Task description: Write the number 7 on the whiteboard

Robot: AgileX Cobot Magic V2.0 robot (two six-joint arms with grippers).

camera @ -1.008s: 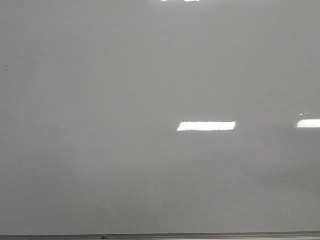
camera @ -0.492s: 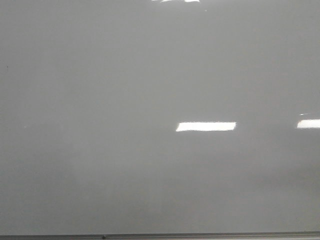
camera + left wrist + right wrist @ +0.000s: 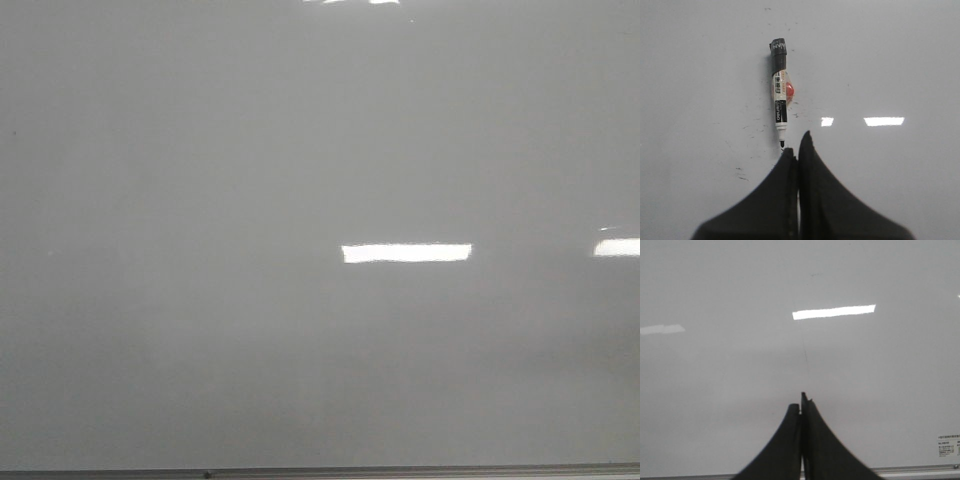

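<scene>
The whiteboard [image 3: 200,200] fills the front view, glossy pale grey and bare; no number 7 shows on it in any view. Neither gripper is in the front view. In the left wrist view a marker [image 3: 779,95] with a white body, a black end and an orange spot lies on the whiteboard [image 3: 890,60]. Its bare black tip points at my left gripper [image 3: 797,145], which is shut and empty, its fingertips just short of that tip. My right gripper [image 3: 802,399] is shut and empty over the whiteboard [image 3: 715,390], near the board's edge.
A thin metal edge strip [image 3: 400,472] runs along the board's bottom and also shows in the right wrist view [image 3: 920,471]. A small label [image 3: 948,445] sits near it. Small black scuff marks [image 3: 742,175] lie beside the marker. A faint thin line [image 3: 805,357] runs ahead of the right fingers.
The bright light reflection in the front view has stretched a little to the left. Nothing else differs.
</scene>
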